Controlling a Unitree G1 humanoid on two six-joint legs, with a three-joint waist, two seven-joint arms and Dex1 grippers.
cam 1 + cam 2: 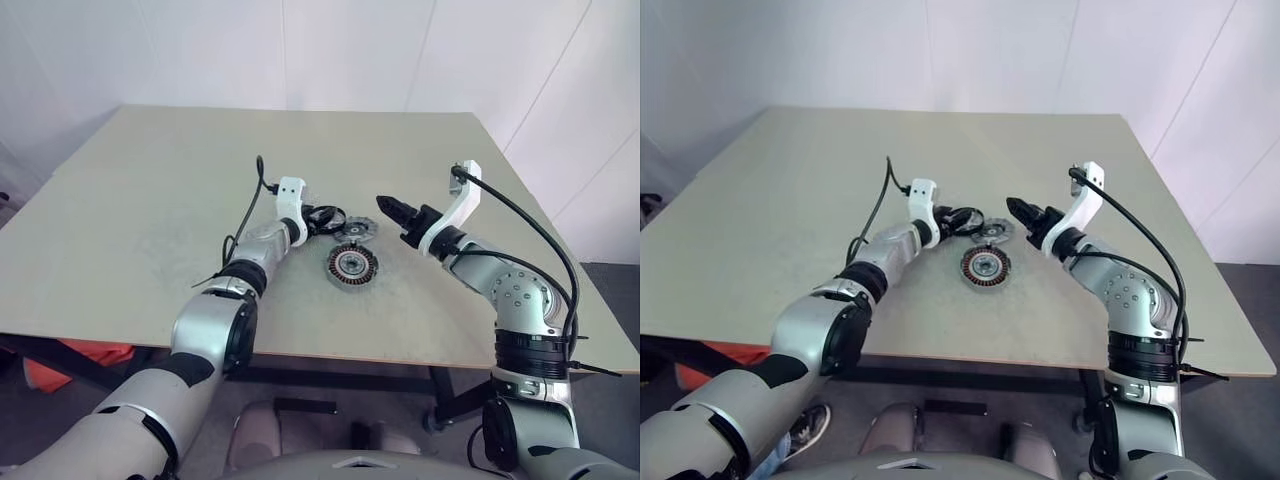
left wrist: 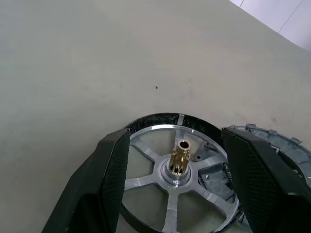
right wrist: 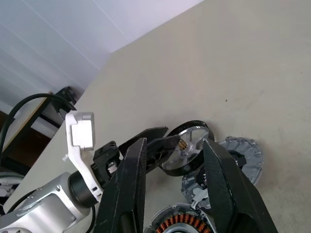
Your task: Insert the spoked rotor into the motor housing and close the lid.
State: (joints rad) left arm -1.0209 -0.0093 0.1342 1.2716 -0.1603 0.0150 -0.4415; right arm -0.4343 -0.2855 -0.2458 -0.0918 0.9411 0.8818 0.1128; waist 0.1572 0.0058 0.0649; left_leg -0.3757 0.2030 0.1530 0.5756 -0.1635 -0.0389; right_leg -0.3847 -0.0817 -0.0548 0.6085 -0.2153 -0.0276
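Note:
My left gripper point(image 2: 175, 141) is part open at the spoked rotor point(image 2: 167, 191), a dark ring with silver spokes and a brass pinion at the hub. The rotor point(image 1: 326, 217) rests tilted on the table, close beside the lid's left side. The lid point(image 1: 357, 230), a grey ribbed disc, lies flat on the table. In front of it lies the motor housing point(image 1: 351, 265), with coppery windings around a silver hub. My right gripper point(image 1: 390, 208) hovers to the right of the lid, open, with nothing between its fingers point(image 3: 131, 174).
All the parts sit near the middle of a beige table point(image 1: 150, 200) with wide bare room on every side. A small grey piece point(image 3: 197, 187) lies between the lid and the housing. White walls rise behind the far edge.

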